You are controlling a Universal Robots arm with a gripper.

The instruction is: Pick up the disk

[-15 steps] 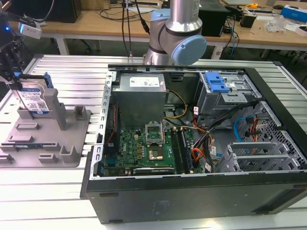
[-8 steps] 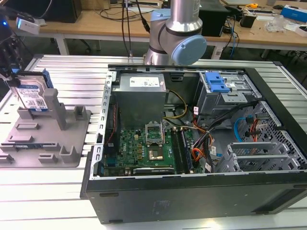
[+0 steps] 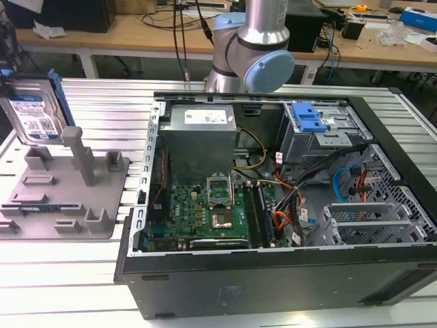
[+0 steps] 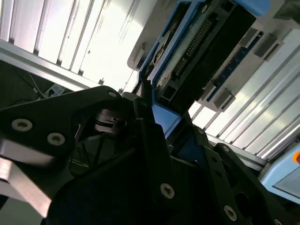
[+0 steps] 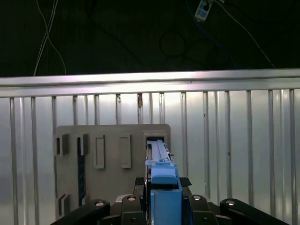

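Ribbed aluminium desk (image 3: 82, 273) carries the setup; wooden workbenches (image 3: 136, 34) with cables run behind it.

Disk (image 3: 33, 113): flat rectangular silver-metal hard drive, held on edge and leaning slightly, at the far end of the exterior view's left. Its face shows a white-and-blue label with barcodes. A blue plastic rail runs along the side edge toward the exterior view's right. It is held up in the air, clear of the grey plastic fixture (image 3: 61, 198).

In the first wrist view the disk (image 5: 161, 185) is seen edge-on: a narrow blue strip with a light-blue end tab, rising from between the black gripper (image 5: 162, 206) fingers (image 5: 126, 208), with the grey fixture (image 5: 112, 150) and the desk slats (image 5: 234, 140) beyond.

In the second wrist view the disk (image 4: 206, 51) shows its dark underside with a row of connector pins and a blue rail, close against the black gripper (image 4: 161, 140) body.

Gripper state: fingers closed onto the disk's blue-railed edges, gripping it.

Open computer case (image 3: 273, 205) lies on its side to the exterior view's right of the fixture, motherboard (image 3: 205, 212) exposed. A blue-latched drive cage (image 3: 314, 126) sits in its far corner. The arm (image 3: 252, 48) rises behind the case.
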